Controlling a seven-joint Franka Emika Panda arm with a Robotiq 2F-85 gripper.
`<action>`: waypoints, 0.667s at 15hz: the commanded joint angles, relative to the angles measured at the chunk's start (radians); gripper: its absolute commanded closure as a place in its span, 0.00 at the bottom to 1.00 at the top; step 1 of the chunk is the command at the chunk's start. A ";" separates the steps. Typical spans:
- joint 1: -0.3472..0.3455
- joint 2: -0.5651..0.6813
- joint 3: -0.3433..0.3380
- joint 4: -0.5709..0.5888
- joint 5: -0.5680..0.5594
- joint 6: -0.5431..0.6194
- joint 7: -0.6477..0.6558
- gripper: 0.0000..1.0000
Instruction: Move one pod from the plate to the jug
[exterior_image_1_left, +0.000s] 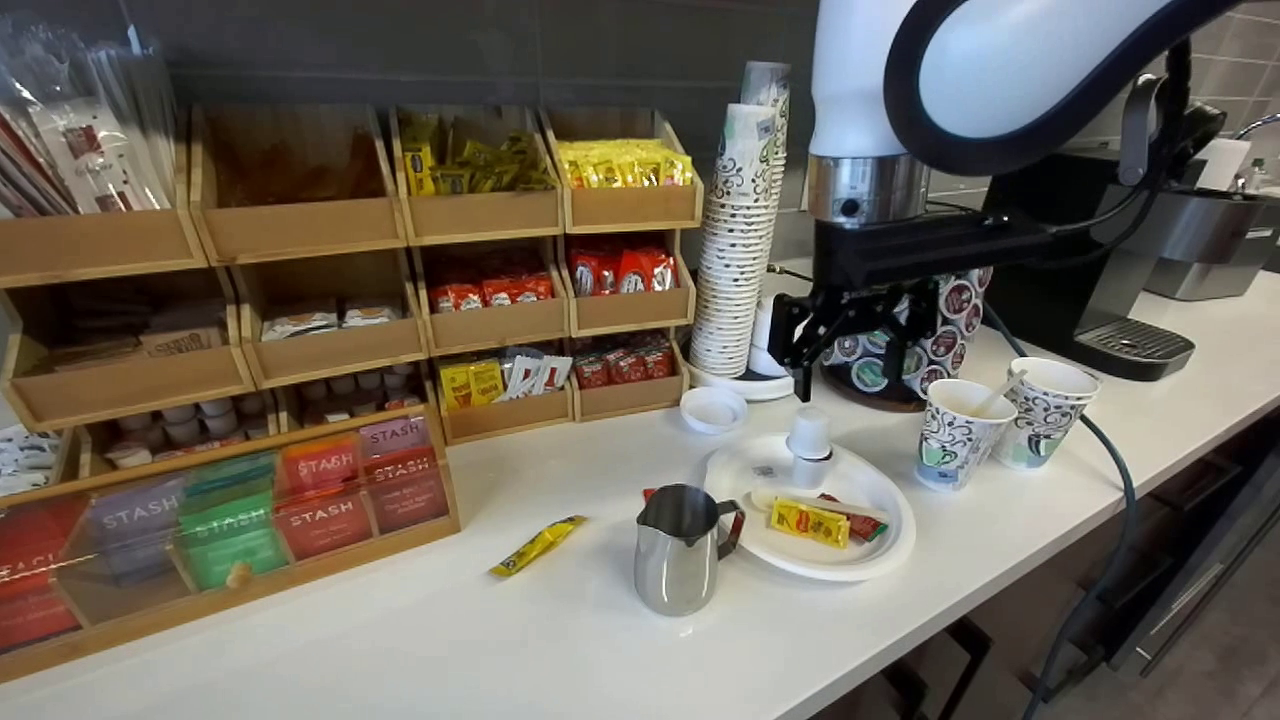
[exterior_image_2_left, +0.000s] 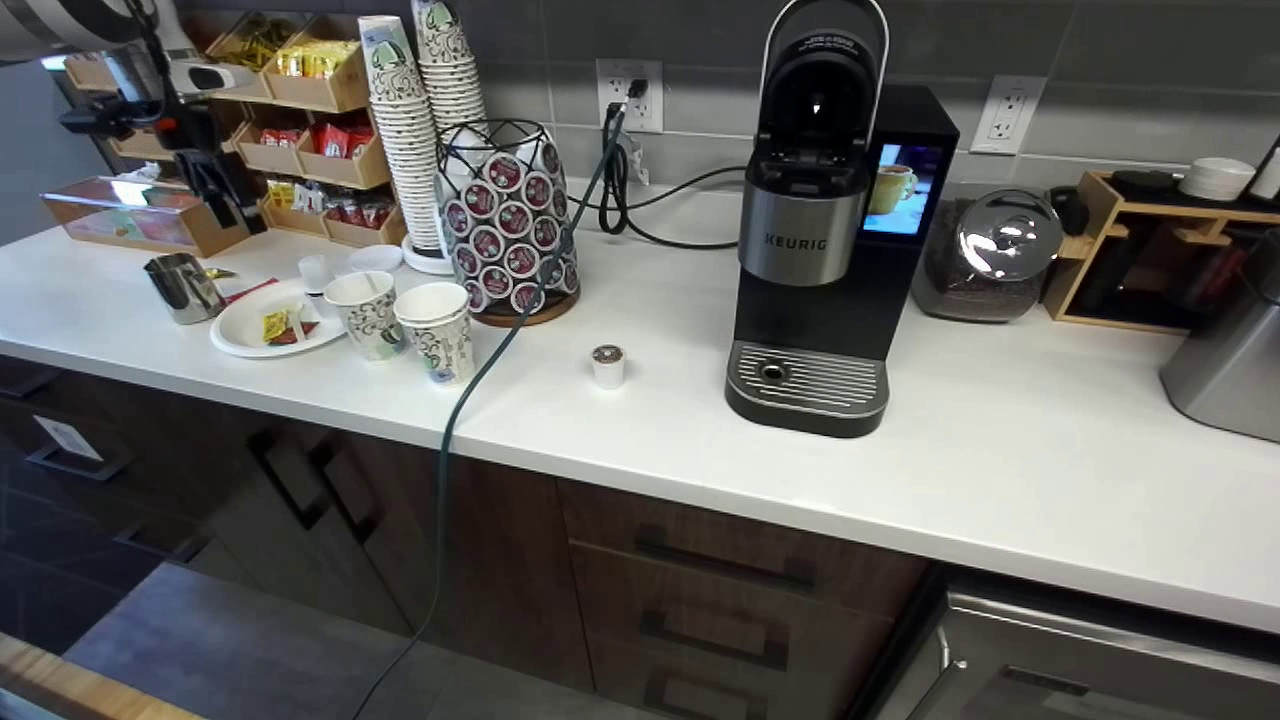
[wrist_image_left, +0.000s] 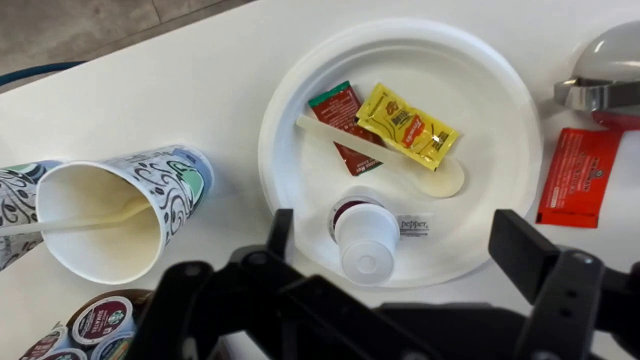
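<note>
The upper pod (wrist_image_left: 366, 245) stands upside down on the lower pod (exterior_image_1_left: 811, 470), and both are on the plate (wrist_image_left: 490, 165), a little past 6 o'clock from its centre in the wrist view. I expect the upper pod to be light and rather stiff, but its thin plastic wall may dent if squeezed hard. The surface looks smooth, and the wall becomes narrower toward the top, so a grip placed too high could slide off. It seems better to take hold low, just above its wide rim, from two opposite sides and with gentle force, so that the lower pod is not dragged along. The jug (exterior_image_1_left: 677, 565) stands upright on the desk (exterior_image_1_left: 450, 640), a little after 8 o'clock from the plate in an exterior view. The arm (exterior_image_1_left: 868, 90) extends from about 2 o'clock in that same view, and its lower end hangs nearly vertical. The jaws point downward, are wide apart, hold nothing, and appear higher than the upper pod. In the wrist view this pod is nearer to the jaw at its 9 o'clock than to the one at 3 o'clock, so a small sideways correction is probably needed before descending.
</note>
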 joint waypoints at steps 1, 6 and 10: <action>0.004 0.058 -0.040 0.000 0.041 0.080 -0.001 0.00; 0.019 0.119 -0.071 0.011 0.051 0.150 0.015 0.01; 0.039 0.148 -0.095 0.016 0.034 0.198 0.055 0.08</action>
